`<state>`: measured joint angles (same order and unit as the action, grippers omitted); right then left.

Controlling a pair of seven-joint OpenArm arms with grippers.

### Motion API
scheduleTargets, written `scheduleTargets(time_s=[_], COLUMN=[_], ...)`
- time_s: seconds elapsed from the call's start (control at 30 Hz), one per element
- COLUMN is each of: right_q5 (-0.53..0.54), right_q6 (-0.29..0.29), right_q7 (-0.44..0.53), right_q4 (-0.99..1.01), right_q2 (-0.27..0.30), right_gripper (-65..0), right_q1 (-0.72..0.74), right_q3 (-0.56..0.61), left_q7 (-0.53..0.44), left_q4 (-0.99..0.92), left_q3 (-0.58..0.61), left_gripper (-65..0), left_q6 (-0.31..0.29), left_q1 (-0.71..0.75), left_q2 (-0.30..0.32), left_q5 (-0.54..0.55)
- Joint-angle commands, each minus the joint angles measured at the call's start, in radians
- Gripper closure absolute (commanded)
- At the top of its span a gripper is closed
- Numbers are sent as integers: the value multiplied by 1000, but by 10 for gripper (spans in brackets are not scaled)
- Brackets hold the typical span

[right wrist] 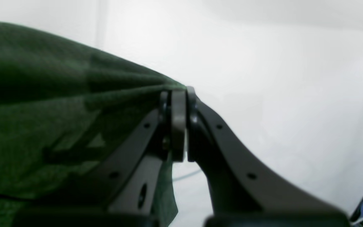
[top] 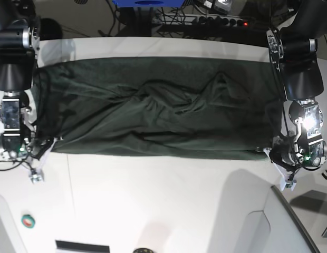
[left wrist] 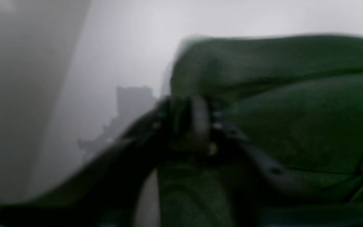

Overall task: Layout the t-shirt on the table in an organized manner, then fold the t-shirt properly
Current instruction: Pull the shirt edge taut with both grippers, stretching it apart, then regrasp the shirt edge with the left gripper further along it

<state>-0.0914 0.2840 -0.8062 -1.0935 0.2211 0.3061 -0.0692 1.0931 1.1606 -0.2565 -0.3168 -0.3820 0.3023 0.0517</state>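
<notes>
Now our right gripper is clenched on a corner of the t-shirt, jaws pressed together with green knit pinched between them and the cloth running away to the left in that wrist view. Our left gripper shows only through heavy blur; fabric bunches right at its tips and it looks slightly open at the shirt's edge, though we judge that more than see it.

From the base view, the right gripper sits at the scene's left near corner of the t-shirt and the left gripper at the right near corner. Between them the shirt stretches wide across the far half of the table, its near hem fairly straight, its middle rumpled with diagonal folds.

We take this as the laying-out step. To do it well, we should get both grips firm, hold even tension across the hem, move both arms together, and lower the cloth so the central wrinkles flatten rather than get trapped.
</notes>
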Motion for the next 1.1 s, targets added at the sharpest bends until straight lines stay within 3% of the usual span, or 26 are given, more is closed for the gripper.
scheduleTargets(time_s=[0.0,0.07,0.5,0.57,0.63,0.67,0.87,1.07], right_q5=[-5,-5,-5,-5,-5,-5,-5,-5], right_q6=[-4,-4,-4,-4,-4,-4,-2,-2], right_q7=[11,11,11,11,11,11,11,12], right_q4=[-18,-18,-18,-18,-18,-18,-18,-18], right_q2=[11,11,10,10,11,11,11,11], right_gripper=[0,0,0,0,0,0,0,0], right_q1=[25,23,23,23,23,23,23,23], right_q3=[-2,-4,-1,-1,-1,-1,1,-5], left_q7=[-12,-12,-66,-70,-72,-74,-163,-164], left_q4=[15,15,-69,-43,-6,14,17,15], left_q3=[-2,-2,0,-2,-7,-7,0,1], left_gripper=[-194,-224,-217,-163,-30,0,0,0], left_q6=[3,3,5,5,5,5,5,5], left_q1=[-28,-28,-31,21,84,111,234,312], left_q2=[11,8,5,2,-18,-21,-24,-24], left_q5=[-3,-3,-2,-2,-2,-2,-5,-3])
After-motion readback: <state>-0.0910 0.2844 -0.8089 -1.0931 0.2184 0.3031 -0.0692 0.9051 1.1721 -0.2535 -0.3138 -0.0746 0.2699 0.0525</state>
